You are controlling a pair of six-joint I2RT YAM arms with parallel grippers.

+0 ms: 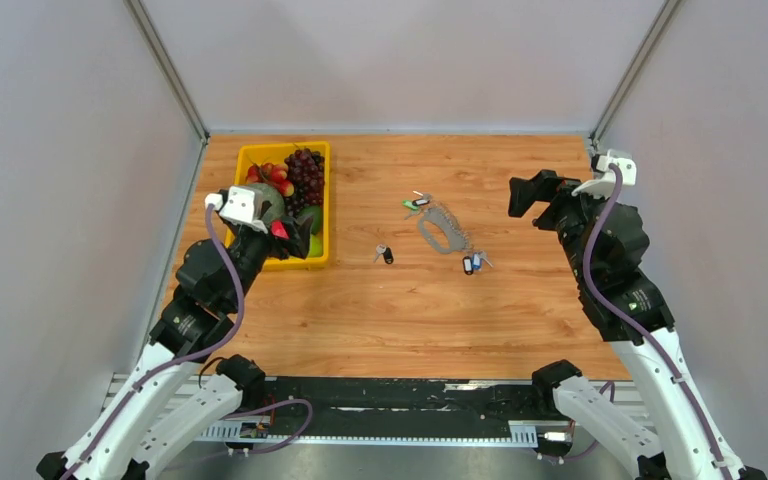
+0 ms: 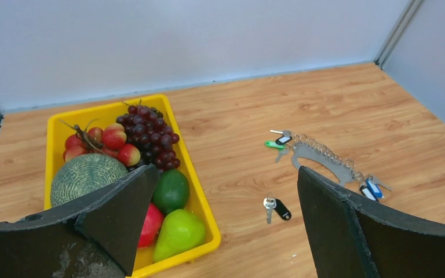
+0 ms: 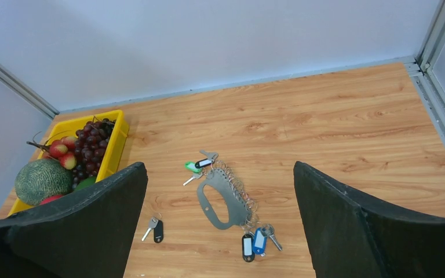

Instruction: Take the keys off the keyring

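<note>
Two tools stand spread wide and hold nothing. The left tool [image 2: 226, 174] hangs above the yellow plastic tray [image 1: 328, 200] of fruit at nine o'clock, and the right tool [image 3: 219, 167] sits at three o'clock. We judge both are raised clear to survey the work. Between them the flat grey metal keyring [image 1: 438, 232] lies on the wooden surface [image 1: 410, 320], running from eleven to five o'clock. Small silver keys [image 1: 416, 204] with green, black and blue heads cluster at its two ends. One black-headed key [image 1: 385, 254] lies apart at eight o'clock, seemingly already freed.
</note>
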